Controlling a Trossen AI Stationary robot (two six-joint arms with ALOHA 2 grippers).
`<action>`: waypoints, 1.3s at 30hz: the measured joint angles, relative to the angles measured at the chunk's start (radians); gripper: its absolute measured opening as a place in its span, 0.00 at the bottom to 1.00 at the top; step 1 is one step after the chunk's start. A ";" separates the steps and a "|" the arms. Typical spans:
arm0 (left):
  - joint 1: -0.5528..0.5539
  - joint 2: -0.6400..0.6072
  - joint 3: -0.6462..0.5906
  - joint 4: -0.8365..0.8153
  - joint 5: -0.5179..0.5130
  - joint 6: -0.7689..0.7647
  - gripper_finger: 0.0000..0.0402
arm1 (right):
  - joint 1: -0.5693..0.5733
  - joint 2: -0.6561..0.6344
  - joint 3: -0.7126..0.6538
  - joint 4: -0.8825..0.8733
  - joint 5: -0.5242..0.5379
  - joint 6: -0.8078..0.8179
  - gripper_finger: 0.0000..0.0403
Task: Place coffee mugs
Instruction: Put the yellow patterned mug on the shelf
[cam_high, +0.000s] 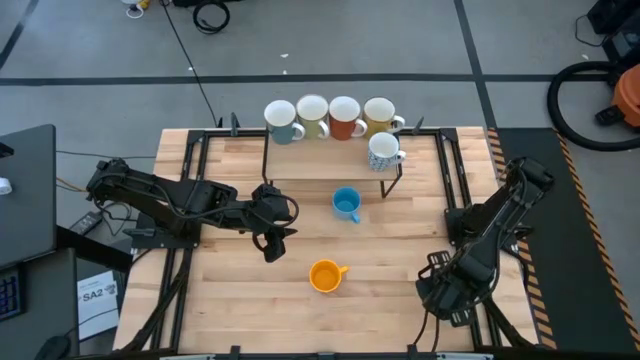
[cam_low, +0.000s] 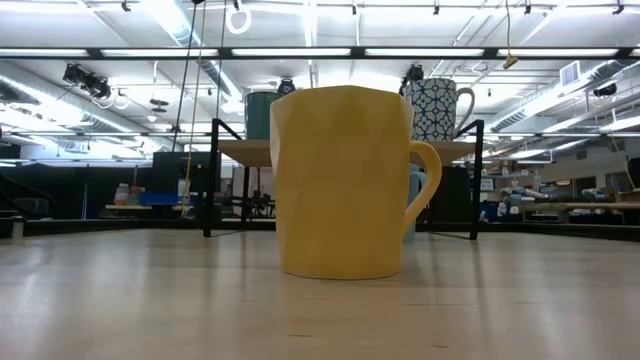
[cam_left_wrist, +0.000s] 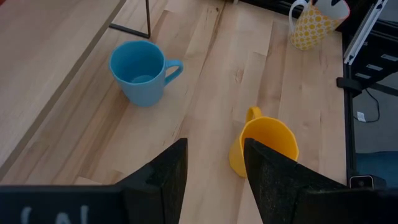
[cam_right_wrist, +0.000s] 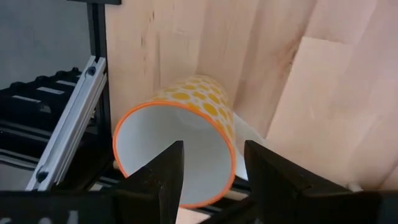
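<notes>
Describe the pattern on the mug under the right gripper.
White mug with yellow dots and orange rim; right wrist view.

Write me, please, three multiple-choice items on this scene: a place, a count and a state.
1. Where is the blue mug? A on the floor; B on the table; C in a tool.
2. How many mugs stand on the rack? A three; B five; C seven.
3. The left tool is: A open; B shut on the blue mug; C out of view.
B, it stands on the table; B, five show there; A, its fingers gape, empty. The right tool is at a dotted mug.
</notes>
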 joint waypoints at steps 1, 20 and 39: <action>0.000 0.000 0.000 0.000 0.000 0.000 0.41 | 0.004 0.000 -0.010 0.018 0.000 0.000 0.43; 0.000 0.000 0.000 0.000 0.000 -0.001 0.41 | 0.027 0.000 -0.130 0.178 0.090 0.096 0.30; 0.000 0.000 0.000 0.000 0.000 -0.003 0.41 | -0.134 0.001 -0.130 0.248 0.497 0.322 0.05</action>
